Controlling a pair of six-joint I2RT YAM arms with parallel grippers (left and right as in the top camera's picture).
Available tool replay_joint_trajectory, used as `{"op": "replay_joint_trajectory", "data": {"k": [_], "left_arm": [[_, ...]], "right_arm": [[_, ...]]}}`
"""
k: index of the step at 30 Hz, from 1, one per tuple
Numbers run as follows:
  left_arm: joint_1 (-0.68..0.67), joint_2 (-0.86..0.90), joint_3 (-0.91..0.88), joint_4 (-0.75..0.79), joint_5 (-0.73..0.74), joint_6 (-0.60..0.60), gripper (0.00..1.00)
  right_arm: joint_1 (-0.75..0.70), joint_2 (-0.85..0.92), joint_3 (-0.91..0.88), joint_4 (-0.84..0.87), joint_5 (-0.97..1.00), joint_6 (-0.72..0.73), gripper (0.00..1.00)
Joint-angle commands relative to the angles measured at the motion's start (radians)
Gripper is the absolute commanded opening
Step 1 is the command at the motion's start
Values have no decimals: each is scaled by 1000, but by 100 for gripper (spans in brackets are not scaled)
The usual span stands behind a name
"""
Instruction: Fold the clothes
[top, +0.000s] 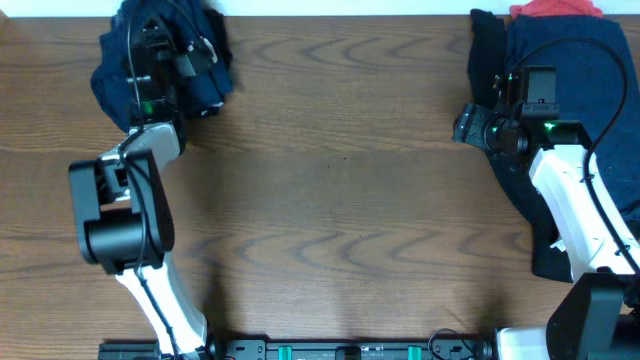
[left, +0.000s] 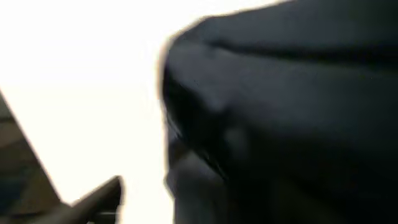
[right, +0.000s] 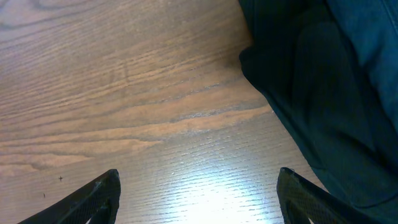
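Note:
A plain navy garment lies bunched at the table's far left corner. My left gripper hovers right over it. In the left wrist view the dark cloth is blurred and fills the right side. One finger stands far out at the lower left, as with open jaws; the other is hidden behind the cloth. A pile of navy and black clothes lies at the far right, with a red piece at its top. My right gripper is open over bare wood at that pile's left edge, with nothing between its fingers.
The wooden table stretches between the two heaps. The left arm's body stands over the left side and the right arm lies over the right pile. A black rail runs along the front edge.

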Motion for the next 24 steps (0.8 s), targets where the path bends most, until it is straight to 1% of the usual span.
{"op": "replay_joint_trajectory", "data": {"k": [1, 3, 5, 7, 11, 12, 13, 14, 15, 16, 17, 19, 21, 22, 24], "left_arm": [[5, 20, 61, 44, -2, -217, 98], [8, 18, 92, 96, -34, -401, 98], [5, 13, 130, 122, -95, -515, 98], [-12, -6, 165, 122, -187, -555, 98], [-68, -81, 186, 106, -418, -591, 98], [-83, -110, 186, 77, -494, -637, 98], [-96, -135, 186, 39, -567, -713, 98], [-110, -169, 186, -38, -662, -852, 98], [-116, -192, 186, -102, -708, -945, 98], [-123, -227, 186, -233, -745, -1089, 98], [-126, -248, 186, -319, -746, -1173, 98], [-128, -299, 186, -541, -700, -1394, 98], [-127, -334, 186, -700, -616, -1494, 98], [-126, -344, 186, -752, -577, -1508, 98], [-122, -346, 186, -794, -512, -1511, 98]], "right_arm": [[5, 9, -6, -1, 10, -8, 79], [5, 9, -6, -1, 10, -8, 79], [5, 9, -6, -1, 10, -8, 79], [5, 9, -6, -2, 10, -8, 79], [5, 9, -6, -1, 10, -7, 79], [5, 9, -6, 0, 10, -7, 79], [5, 9, -6, -1, 9, -7, 79], [6, 9, -6, -1, 9, -7, 79], [7, 9, -6, -1, 9, -7, 79], [10, 9, -6, -1, 9, -7, 80], [12, 9, -6, -1, 10, -8, 80], [19, 9, -6, 0, 10, -8, 80], [23, 9, -6, 3, 10, -8, 80], [24, 9, -6, 5, 10, -8, 80], [24, 9, -6, 8, 10, -8, 80]]}}
